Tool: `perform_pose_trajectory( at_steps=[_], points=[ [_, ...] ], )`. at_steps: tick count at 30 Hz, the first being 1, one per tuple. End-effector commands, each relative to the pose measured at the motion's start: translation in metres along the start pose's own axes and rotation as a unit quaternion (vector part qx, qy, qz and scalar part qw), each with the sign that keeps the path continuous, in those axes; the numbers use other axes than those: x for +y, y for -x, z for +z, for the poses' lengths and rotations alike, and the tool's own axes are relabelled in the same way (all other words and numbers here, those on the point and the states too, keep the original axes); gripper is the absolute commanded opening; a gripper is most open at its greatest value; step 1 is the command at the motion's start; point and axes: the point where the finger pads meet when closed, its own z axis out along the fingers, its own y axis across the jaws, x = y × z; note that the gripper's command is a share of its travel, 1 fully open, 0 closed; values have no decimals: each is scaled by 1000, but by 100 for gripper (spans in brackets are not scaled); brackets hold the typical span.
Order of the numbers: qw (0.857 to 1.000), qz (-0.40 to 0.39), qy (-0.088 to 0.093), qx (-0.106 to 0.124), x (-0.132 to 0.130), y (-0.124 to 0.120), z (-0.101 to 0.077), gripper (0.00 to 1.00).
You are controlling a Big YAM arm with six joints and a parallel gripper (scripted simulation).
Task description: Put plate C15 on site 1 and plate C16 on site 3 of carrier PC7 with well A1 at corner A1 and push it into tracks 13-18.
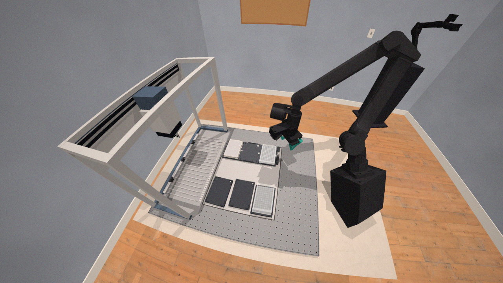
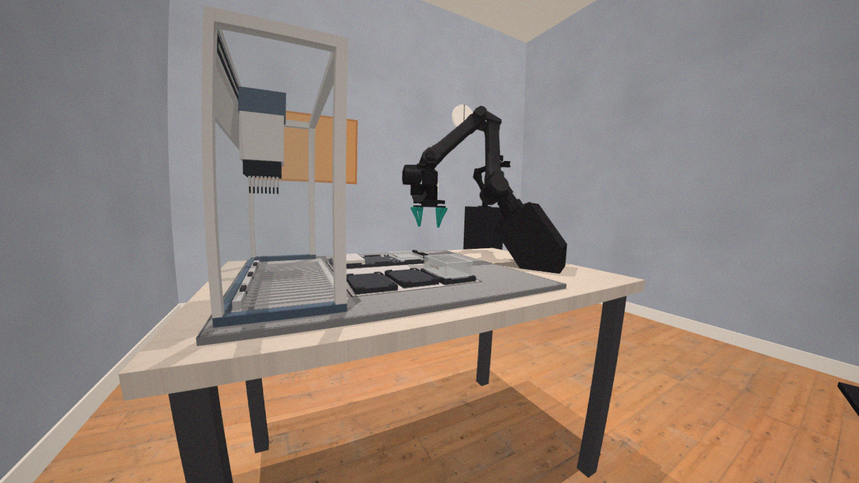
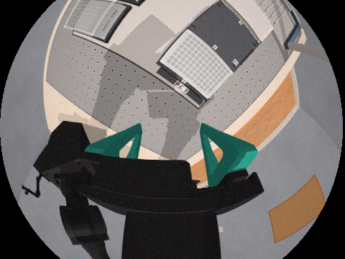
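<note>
The carrier PC7 lies on the apron in front of the far end of the rails, outside them. A gridded 96-well plate sits on the site beside the handle. A white fine-welled plate sits on the site nearest the rails, and the middle site is bare and dark. My gripper is open and empty. It hangs high above the table, off the carrier's handle end. In the wrist view the green fingers frame bare table, with the gridded plate beyond them.
The clear deep-well block sits on the nearest nest, beside two empty dark nests. A white gantry frame with a pipetting head stands over the rails. My black base stands at the right.
</note>
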Motion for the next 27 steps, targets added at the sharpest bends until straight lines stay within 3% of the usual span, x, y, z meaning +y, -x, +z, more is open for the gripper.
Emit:
perform_pose_trajectory(
  at_steps=[1,8,16,24,25,27],
  points=[
    [998,65,-8,-12,-10,8,-8,80],
    [983,181,-7,-13,-10,8,-8,80],
    [951,310,-6,-13,-10,8,-8,80],
    [946,325,-6,-13,-11,6,-8,80],
    [944,329,-2,-1,-3,1,5,80],
    [944,329,-1,-1,-2,1,10,80]
  ],
)
